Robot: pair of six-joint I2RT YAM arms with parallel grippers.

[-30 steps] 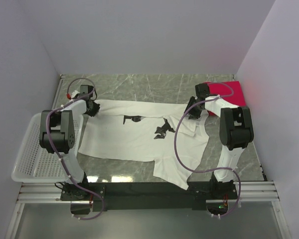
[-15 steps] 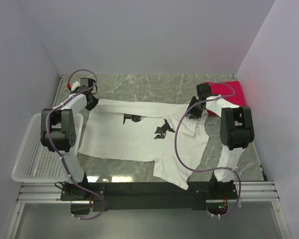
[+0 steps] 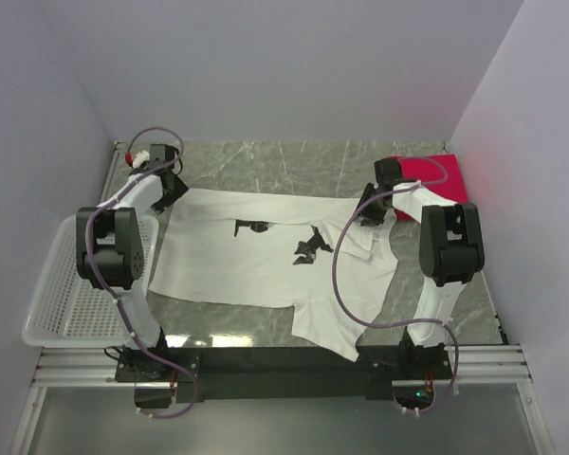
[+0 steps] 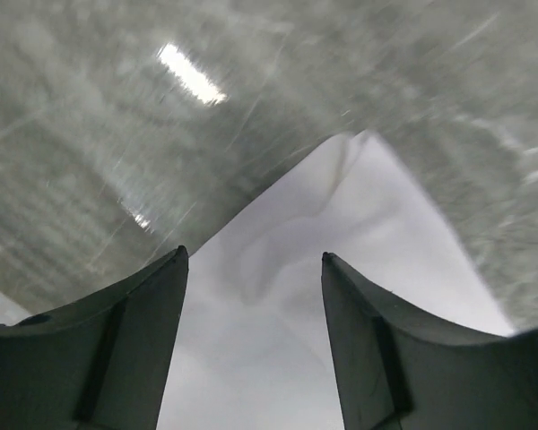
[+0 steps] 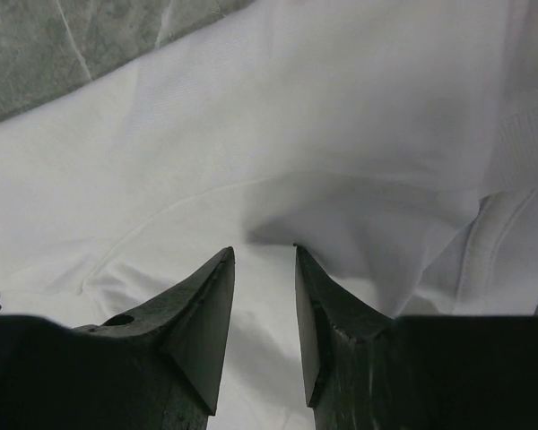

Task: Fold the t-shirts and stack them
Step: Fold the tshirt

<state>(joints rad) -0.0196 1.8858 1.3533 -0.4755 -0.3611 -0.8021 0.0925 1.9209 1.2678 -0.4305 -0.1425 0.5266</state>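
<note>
The white t-shirt (image 3: 266, 256) with small black print lies spread across the table, its right side rumpled. The red t-shirt (image 3: 438, 176) lies folded at the far right corner. My left gripper (image 3: 174, 186) is open just above the white shirt's far left corner. In the left wrist view the gripper (image 4: 253, 255) has its jaws wide apart over that corner (image 4: 359, 224) and holds nothing. My right gripper (image 3: 368, 214) rests low on the shirt's far right part. In the right wrist view the gripper (image 5: 264, 248) has its jaws a narrow gap apart, with a cloth fold (image 5: 359, 224) at the tips.
A white mesh basket (image 3: 52, 294) stands at the table's left edge beside the left arm. White walls close the back and both sides. The marbled table top (image 3: 284, 161) shows behind the shirt, and a black rail (image 3: 284, 362) runs along the near edge.
My left gripper has moved a little toward the far left and up. The right arm and both shirts have not moved.
</note>
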